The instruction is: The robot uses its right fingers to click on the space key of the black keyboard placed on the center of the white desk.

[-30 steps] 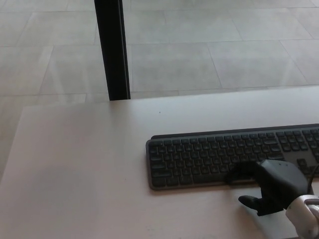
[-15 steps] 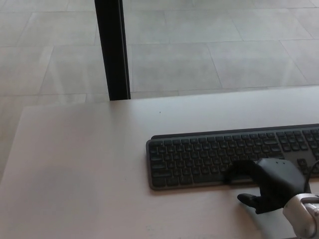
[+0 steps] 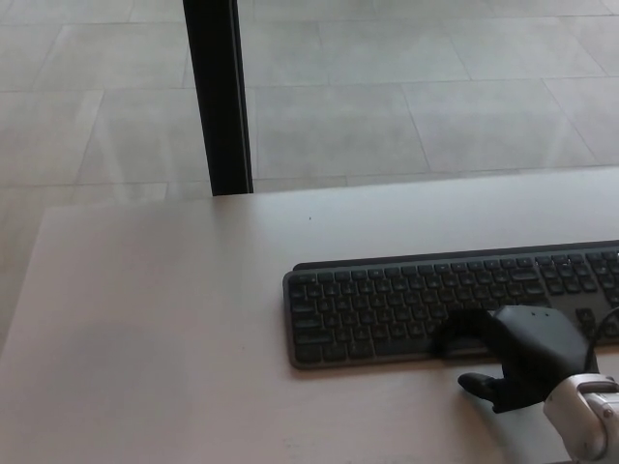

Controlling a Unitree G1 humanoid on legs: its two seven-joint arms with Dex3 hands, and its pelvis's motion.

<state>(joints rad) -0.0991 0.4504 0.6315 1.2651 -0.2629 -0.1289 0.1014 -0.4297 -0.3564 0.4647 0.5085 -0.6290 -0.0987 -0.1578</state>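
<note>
Right hand (image 3: 527, 353) reached in near the desk's (image 3: 174, 319) front right edge, holding nothing, fingers (image 3: 462, 331) curled down onto the black keyboard's (image 3: 387, 300) front row; rigid and flat, it probably needed no grasp, only a light press on the springy space key.

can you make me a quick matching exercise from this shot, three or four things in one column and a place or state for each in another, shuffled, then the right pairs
Things:
1. keyboard
2. right hand
3. black post
4. white desk

Places or states:
A. stands upright on the tiled floor behind the desk's far edge
B. lies flat on the desk, running off the picture's right edge
C. carries the keyboard, bare on its left half
D. reaches in from the lower right, fingers on the keyboard's near row

Pairs: 1-B, 2-D, 3-A, 4-C
</note>
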